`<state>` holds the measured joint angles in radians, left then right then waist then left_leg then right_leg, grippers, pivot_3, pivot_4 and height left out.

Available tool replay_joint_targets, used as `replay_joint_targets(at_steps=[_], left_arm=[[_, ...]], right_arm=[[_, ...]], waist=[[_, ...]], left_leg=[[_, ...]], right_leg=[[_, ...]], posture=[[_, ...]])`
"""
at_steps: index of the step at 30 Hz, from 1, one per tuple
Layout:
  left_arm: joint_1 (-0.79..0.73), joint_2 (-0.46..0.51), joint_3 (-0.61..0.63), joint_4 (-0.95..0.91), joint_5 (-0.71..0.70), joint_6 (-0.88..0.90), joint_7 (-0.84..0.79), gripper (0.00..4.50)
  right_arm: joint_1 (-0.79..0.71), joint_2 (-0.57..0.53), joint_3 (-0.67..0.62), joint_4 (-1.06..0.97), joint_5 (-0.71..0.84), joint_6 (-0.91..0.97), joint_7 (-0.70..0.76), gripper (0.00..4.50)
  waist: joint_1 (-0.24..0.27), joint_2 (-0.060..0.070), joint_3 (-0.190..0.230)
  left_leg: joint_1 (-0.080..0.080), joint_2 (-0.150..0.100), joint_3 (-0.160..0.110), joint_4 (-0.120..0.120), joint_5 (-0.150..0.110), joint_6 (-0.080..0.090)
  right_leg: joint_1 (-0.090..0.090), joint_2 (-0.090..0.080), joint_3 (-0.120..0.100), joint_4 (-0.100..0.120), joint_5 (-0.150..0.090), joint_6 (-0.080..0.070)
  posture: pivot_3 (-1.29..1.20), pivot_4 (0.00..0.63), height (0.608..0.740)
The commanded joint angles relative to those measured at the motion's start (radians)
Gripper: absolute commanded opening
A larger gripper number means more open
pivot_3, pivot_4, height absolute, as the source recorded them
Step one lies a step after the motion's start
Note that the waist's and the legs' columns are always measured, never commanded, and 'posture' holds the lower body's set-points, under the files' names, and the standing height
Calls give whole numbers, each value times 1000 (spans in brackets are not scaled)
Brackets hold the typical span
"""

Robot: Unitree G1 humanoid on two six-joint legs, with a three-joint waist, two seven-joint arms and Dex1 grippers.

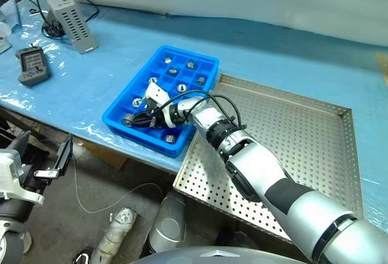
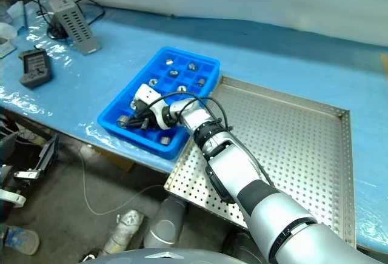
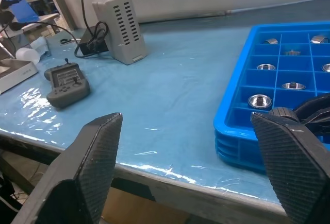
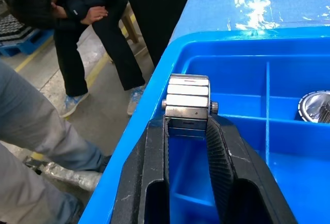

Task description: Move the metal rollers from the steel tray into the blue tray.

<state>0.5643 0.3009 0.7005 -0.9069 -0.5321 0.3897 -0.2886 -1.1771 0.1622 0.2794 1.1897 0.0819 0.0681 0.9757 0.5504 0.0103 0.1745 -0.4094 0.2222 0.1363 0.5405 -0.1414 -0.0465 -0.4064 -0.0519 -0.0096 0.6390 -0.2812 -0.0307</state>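
right end effector (image 4: pixel 186 123) grips a metal roller (image 4: pixel 187 100) over blue tray (image 1: pixel 119 120) corner cell nr counter's front edge; lower till inside walls, then release. left end effector (image 3: pixel 191 157) wide, idle.

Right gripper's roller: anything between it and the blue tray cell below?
Nothing visible. The right gripper holds the metal roller above an open compartment at the blue tray's corner; that cell looks unoccupied, with other rollers in neighbouring cells.

My right gripper (image 1: pixel 130 120) over the near-left corner of the blue tray (image 1: pixel 124 101), a metal roller (image 4: pixel 188 102) between my fingers, other rollers (image 1: pixel 181 87) in compartments behind, steel tray (image 1: pixel 315 136) touching its right side, my left gripper (image 3: pixel 191 167) off the table's (image 1: pixel 109 64) near edge.
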Motion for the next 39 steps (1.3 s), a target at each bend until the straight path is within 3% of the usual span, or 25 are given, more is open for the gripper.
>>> replay_joint_targets(at_steps=[1, 6, 11, 19, 22, 26, 33, 39], left_arm=[[-10, 18, -10, -25, 7, -22, 5, 4271], [-58, 59, -29, 7, 3, -11, -5, 4271], [-148, 122, -58, 76, 0, -3, -27, 4271], [-346, 221, -167, 235, 10, -2, -89, 4271], [-461, 255, -245, 321, 18, -8, -131, 4271], [-600, 267, -361, 450, 53, -39, -194, 4271], [-881, 160, -568, 724, 138, -127, -255, 4271], [-1044, 14, -662, 925, 198, -224, -267, 4271]], right_arm=[[-75, 222, -3, -5, -15, -54, 2, 959], [-87, 195, -33, -27, 8, -35, 55, 2676], [-91, 153, -65, -53, 16, -41, 47, 2676], [-121, 32, -180, -145, 81, 7, 25, 2676], [-102, -46, -230, -260, 127, 63, 48, 2676], [31, -150, -227, -512, 128, 134, 26, 2676], [297, -345, -278, -846, 123, 339, -157, 2676], [406, -403, -338, -994, 108, 468, -360, 2676]], waist=[[6, 0, 0], [13, 0, 0], [8, 0, 0], [-48, 0, 0], [-87, 0, -1], [-145, -3, -3], [-291, -6, -4], [-407, -6, -4]], left_leg=[[1, 0, 0, 0, 0, 0], [3, 0, 0, -1, 0, 0], [4, 0, 0, -1, 0, -1], [5, 1, 0, 1, 0, -4], [4, 1, 0, 2, 1, -5], [4, -1, 3, 6, 1, -5], [-5, 0, 8, 22, 4, -10], [-4, 0, 9, 23, 5, -11]], right_leg=[[0, 0, 1, 0, 0, 0], [0, 3, 4, 1, 0, 0], [0, 7, 8, 2, 0, 0], [-1, 10, 8, 4, 4, 2], [-1, 11, 8, 5, 7, 0], [2, 9, 8, 4, 10, 1], [-2, 9, 5, 13, 16, 1], [-4, 9, 6, 14, 19, -1]], posture=[[799, 150, 740], [748, 150, 740], [677, 150, 740], [510, 150, 740], [412, 150, 740], [302, 150, 740], [111, 150, 740], [44, 150, 740]])
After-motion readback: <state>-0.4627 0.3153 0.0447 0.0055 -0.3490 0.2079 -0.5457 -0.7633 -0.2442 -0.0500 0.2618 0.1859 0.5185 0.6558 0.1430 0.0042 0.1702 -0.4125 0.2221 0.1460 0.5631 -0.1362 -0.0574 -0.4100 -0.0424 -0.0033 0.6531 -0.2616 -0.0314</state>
